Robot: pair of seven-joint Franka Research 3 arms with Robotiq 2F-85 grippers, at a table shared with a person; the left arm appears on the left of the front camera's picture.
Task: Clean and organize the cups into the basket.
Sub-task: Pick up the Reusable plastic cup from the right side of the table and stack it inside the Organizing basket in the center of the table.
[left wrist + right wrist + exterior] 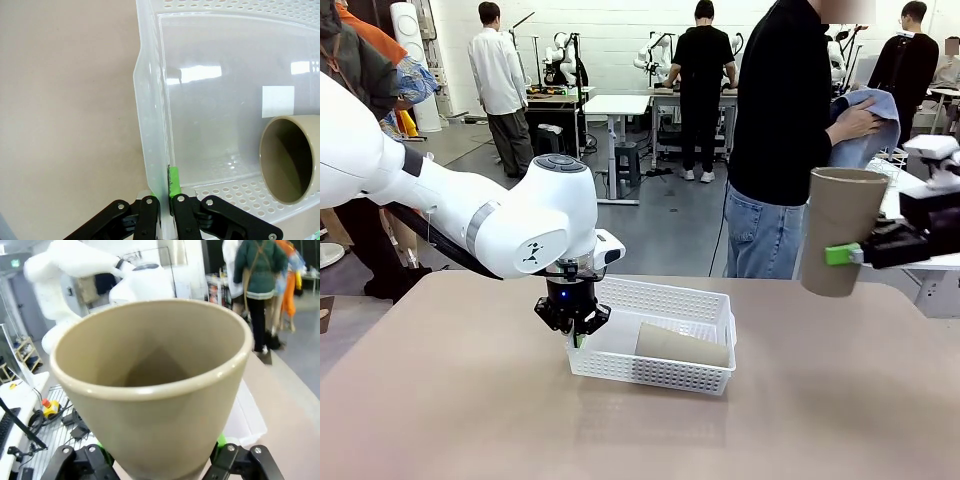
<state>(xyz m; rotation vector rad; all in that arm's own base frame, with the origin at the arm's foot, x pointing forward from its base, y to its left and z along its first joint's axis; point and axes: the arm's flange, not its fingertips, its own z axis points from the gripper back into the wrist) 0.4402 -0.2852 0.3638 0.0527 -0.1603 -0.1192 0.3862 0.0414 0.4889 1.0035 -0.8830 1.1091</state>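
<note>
A tan-brown cup (842,225) hangs upright in the air above the table's (470,400) right edge, with its mouth up and its long axis vertical. The right jaws are closed on its wall around the lower half, and one green pad (838,253) presses the side nearest the camera. The right arm (920,235) comes in level from the right, its fingers pointing left. In the right wrist view the mouth of this cup tips toward the camera, with a black finger (75,460) on either side of its base.

A second cup (682,345), also tan, lies on its side in the right half of the white lattice basket (660,300), near the middle of the table. Its long axis runs along the basket's length and its open mouth points toward the basket's left end.

The left arm (500,225) reaches in from the table's left edge, wrist pointing straight down over that left end. The left jaws are almost closed, pinching the basket's short end wall. One green pad (173,182) is inside the wall and the other finger (147,210) outside. The second cup's mouth faces these jaws across bare basket floor, well apart from them.

Beyond the far edge a person's hand (855,122) holds a blue cloth (875,135).
</note>
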